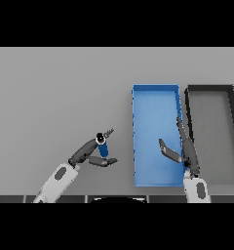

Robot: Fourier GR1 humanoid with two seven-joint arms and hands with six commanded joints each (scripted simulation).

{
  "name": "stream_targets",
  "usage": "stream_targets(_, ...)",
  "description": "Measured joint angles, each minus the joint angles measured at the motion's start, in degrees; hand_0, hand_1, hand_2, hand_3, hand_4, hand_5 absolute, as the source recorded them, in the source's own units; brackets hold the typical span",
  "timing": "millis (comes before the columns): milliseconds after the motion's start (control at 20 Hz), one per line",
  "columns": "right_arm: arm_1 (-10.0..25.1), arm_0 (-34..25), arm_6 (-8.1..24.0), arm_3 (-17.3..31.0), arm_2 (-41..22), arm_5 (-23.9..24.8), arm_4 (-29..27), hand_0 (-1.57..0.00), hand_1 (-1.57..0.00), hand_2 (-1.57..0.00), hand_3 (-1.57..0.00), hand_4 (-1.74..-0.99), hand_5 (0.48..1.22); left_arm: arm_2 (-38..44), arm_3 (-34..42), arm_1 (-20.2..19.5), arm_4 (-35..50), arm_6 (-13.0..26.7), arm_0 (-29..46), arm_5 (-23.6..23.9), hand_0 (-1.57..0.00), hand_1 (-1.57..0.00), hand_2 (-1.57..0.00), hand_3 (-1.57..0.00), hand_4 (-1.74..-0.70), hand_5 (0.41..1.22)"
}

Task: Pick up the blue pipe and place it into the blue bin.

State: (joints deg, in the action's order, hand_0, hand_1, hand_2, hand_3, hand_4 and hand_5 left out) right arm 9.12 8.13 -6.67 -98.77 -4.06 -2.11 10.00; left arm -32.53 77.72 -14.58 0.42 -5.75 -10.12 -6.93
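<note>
Fingers of the left hand (92, 155) were still open round the blue pipe (103, 148), thumb spread on its other side, and the pipe sat upright between them, its dark open end toward the head view. Whether it had cleared the grey table (55, 97) or was resting on it could not be told from this angle. The pipe sat well in from the table's left edge, toward the near edge, with the blue bin (155, 95) just off to the right, a strip of bare table between them. Over the bin's right wall hung the right hand (180, 146), fingers straight and relaxed, thumb spread out over the blue floor, holding nothing. Beyond it, just off the bin's right side, stood a dark bin (209, 88). Trouble, as I judged it: the hand had not yet closed on the pipe, so a quick swing rightward could tip the pipe out. It also had to clear the bin's left wall, or it would clip the rim and drop short. And that idle right hand inside the bin's airspace could crowd the drop.
</note>
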Motion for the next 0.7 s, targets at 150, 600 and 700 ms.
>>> stream_targets(150, 0.25, 0.74, -0.92, -0.06, 0.04, -0.48, -0.25, 0.00, 0.00, 0.00, 0.00, -1.217, 0.655, 0.59, -0.43, 2.63, 2.09, -0.86, -0.17, 0.03, -0.01, -0.16, -0.31, -0.28, -1.24, 0.613)
stream_targets(600, -0.44, -0.87, 1.15, 0.57, -0.18, -0.65, -0.75, 0.00, 0.00, 0.00, 0.00, -1.222, 0.646, 0.25, 0.21, 5.45, 3.14, -3.62, 1.25, 0.26, -1.32, -1.36, -1.39, -1.38, -1.51, 1.139)
stream_targets(700, -0.60, -1.37, 1.59, 0.97, 0.02, -0.99, -1.50, 0.00, 0.00, 0.00, 0.00, -1.220, 0.635, -0.03, 0.67, 5.96, 1.58, -4.84, 1.92, 1.13, -1.41, -1.43, -1.45, -1.45, -1.49, 1.169)
